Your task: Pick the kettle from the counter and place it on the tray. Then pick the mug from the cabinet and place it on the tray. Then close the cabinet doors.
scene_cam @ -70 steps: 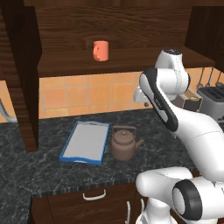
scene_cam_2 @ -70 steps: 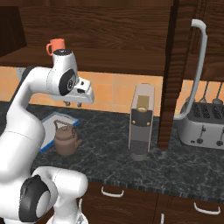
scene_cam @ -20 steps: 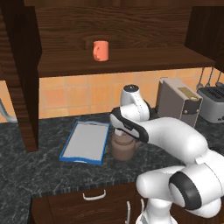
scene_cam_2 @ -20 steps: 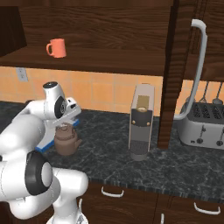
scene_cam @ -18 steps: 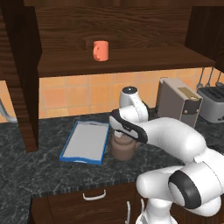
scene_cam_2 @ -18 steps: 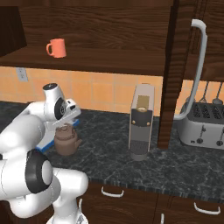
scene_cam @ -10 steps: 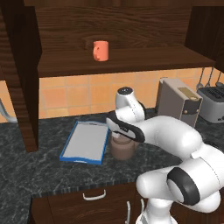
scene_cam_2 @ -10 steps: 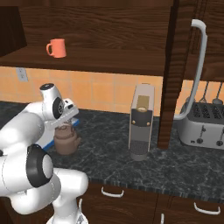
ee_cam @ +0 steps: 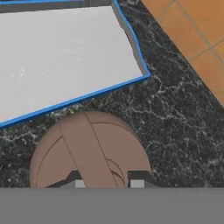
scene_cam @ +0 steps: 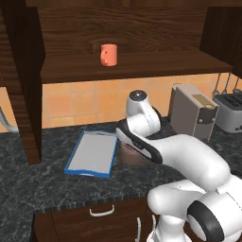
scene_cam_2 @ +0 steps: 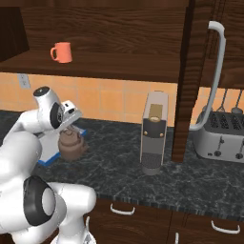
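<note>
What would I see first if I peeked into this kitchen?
The big white robot arm, bent low over the dark counter, its gripper closed on the handle of a round brown kettle. Right beside the kettle lies a blue-rimmed tray. Above, a little orange mug sits alone on the open cabinet's shelf.
</note>
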